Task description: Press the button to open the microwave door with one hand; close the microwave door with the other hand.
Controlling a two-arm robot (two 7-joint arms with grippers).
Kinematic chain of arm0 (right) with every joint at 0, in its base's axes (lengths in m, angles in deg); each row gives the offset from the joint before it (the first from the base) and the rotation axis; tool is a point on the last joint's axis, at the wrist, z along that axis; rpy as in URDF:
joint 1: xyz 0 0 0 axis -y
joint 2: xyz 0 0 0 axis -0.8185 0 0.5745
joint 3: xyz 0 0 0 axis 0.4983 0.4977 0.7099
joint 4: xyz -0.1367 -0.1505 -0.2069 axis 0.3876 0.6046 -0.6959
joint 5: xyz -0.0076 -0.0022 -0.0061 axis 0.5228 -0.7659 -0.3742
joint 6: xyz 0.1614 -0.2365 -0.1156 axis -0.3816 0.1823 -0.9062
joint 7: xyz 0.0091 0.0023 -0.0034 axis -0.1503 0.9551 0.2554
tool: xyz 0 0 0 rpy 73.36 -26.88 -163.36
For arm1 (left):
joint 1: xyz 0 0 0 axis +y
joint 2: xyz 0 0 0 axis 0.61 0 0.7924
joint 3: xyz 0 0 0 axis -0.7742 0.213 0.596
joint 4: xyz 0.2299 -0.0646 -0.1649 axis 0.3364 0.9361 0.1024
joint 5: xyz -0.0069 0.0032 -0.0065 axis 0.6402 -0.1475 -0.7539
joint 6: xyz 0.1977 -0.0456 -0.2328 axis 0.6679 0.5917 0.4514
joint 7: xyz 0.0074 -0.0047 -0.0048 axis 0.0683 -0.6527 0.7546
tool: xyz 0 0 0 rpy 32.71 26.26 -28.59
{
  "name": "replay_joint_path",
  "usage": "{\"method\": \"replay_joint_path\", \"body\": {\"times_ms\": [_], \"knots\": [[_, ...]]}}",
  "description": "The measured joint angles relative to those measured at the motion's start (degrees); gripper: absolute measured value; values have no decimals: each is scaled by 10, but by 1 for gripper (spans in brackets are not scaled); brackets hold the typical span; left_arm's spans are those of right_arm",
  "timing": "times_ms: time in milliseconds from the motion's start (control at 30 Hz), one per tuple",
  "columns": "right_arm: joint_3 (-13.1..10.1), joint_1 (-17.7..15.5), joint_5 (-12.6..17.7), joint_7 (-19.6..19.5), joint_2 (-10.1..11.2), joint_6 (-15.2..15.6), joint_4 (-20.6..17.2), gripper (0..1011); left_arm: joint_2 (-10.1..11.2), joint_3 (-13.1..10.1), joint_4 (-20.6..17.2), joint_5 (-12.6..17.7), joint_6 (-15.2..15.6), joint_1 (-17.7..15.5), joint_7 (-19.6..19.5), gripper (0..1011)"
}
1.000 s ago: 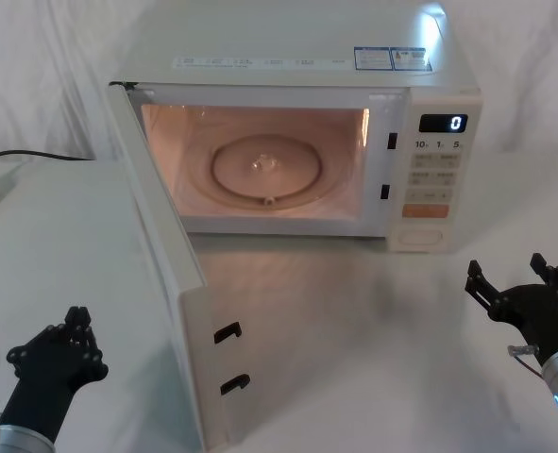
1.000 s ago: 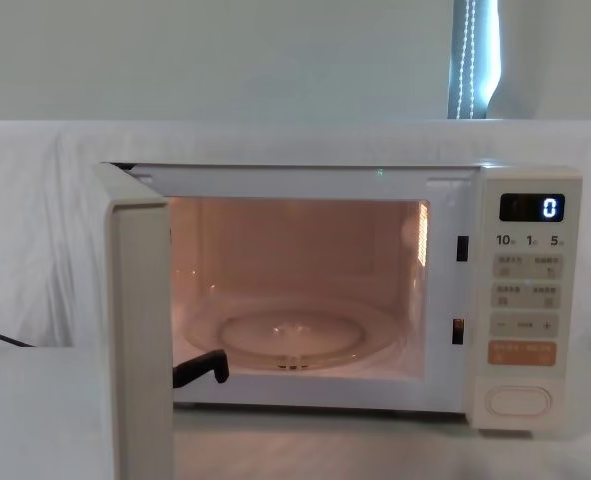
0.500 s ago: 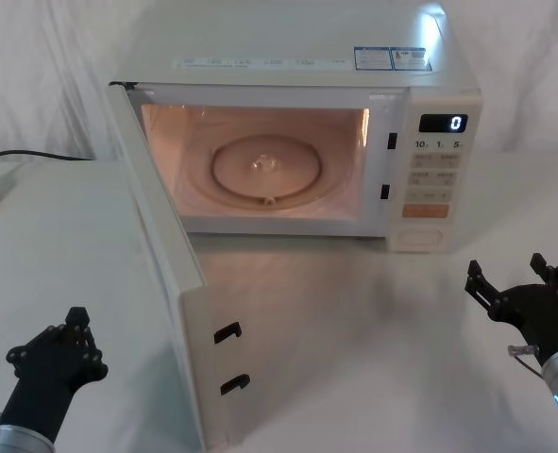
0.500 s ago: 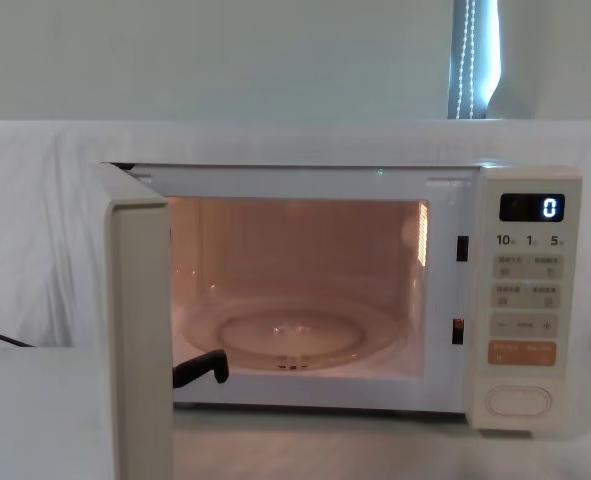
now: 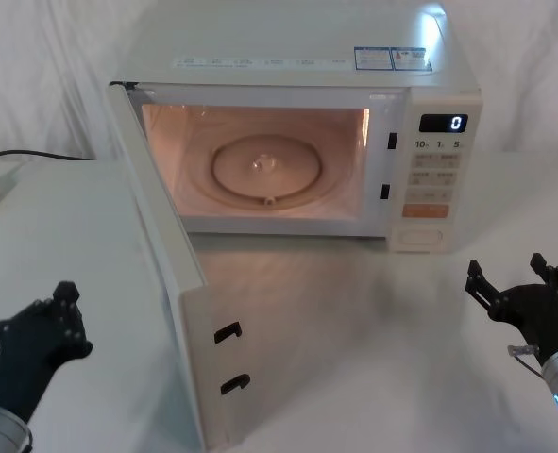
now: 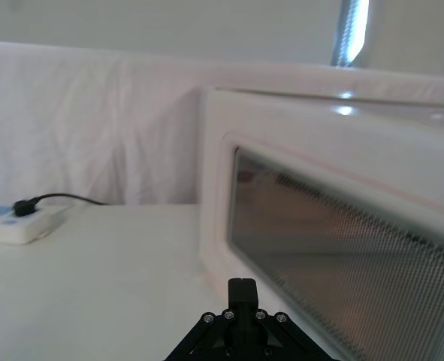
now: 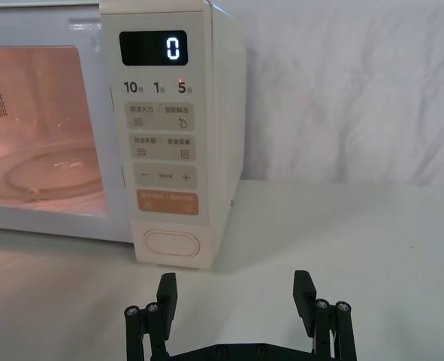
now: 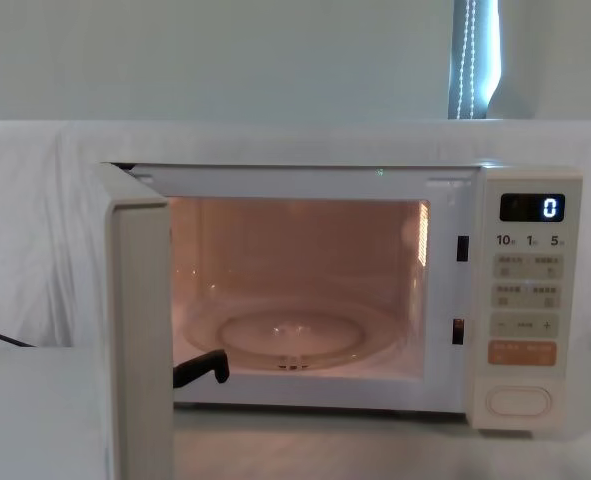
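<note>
Door swung wide, closing push not yet made.

The broad cream microwave door stands open; the black left gripper sits outside it, finger spread unclear, risking a glancing push. The black right gripper, fingers spread empty, waits near the pill-shaped cream button.

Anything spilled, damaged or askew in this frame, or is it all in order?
Nothing stands out. The microwave door is swung fully open toward the robot, the lit cavity holds just its glass turntable, and the display reads 0. The left gripper sits outside the door, the right gripper open on the table before the button.
</note>
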Motion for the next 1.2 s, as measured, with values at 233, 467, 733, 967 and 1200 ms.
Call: {"method": "replay_joint_path", "body": {"times_ms": [233,467,733,967,1200], "knots": [[0,0,0,0,0,0,0,1002,26,18,-21,-61,42,-18,-42,0],[0,0,0,0,0,0,0,1002,52,21,-37,-104,74,-38,-65,0],[0,0,0,0,0,0,0,1002,72,12,-39,-135,98,-55,-74,0],[0,0,0,0,0,0,0,1002,85,-7,-33,-147,104,-70,-76,0],[0,0,0,0,0,0,0,1002,94,-35,-19,-145,104,-91,-74,0]]}}
